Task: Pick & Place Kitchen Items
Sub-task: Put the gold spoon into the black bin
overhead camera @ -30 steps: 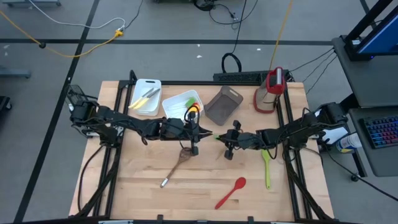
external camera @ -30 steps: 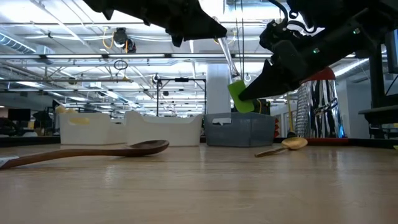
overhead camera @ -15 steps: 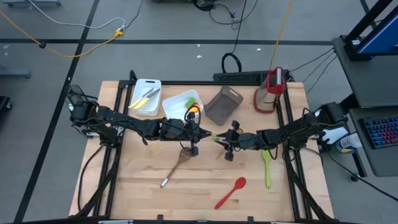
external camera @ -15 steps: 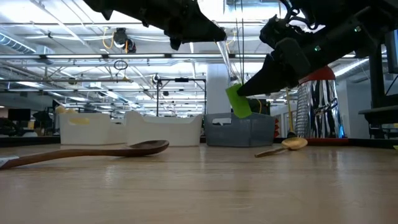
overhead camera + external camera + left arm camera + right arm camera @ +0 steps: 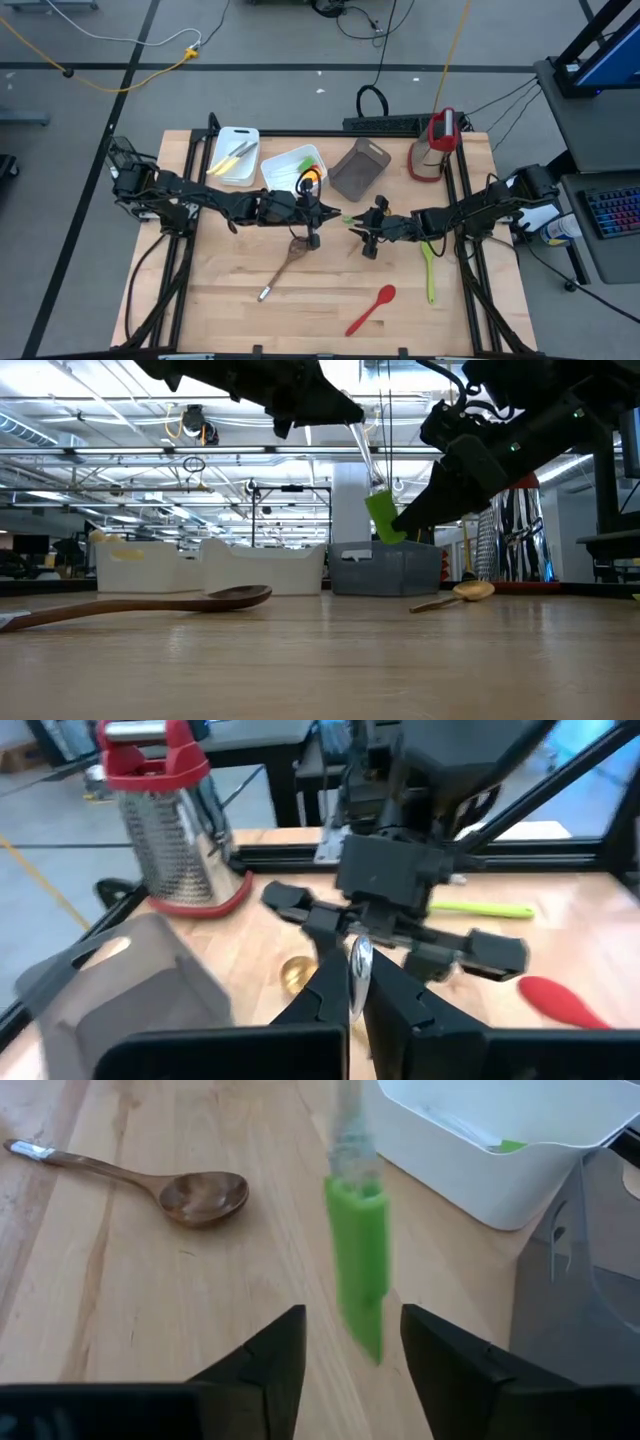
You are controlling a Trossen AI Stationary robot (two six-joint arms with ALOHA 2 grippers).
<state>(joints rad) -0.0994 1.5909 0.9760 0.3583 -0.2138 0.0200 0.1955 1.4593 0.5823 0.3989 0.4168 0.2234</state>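
My left gripper [image 5: 350, 422] is up over the middle of the table, fingers pinched on the clear handle of the green spatula [image 5: 381, 515]. The spatula hangs from it blade down, long axis close to upright with a slight lean toward the other arm. From the left wrist view I see the handle tip [image 5: 359, 960] squeezed between my two fingers.

Straight ahead of that, just beside the blade, sits my right gripper [image 5: 350, 1342], fingers spread. In its own wrist view the green blade [image 5: 360, 1275] stands in front of the gap, not between the fingers, and nothing touches it. So the left arm has the tool; the right is merely facing it, nose to nose.

Behind my left claw lies the white bin [image 5: 293, 166], the near one of the two, with utensils already in it. Below the claw, on the wood, rests the brown wooden spoon [image 5: 284, 265]. I judge the bin the likely drop, a short swing back.
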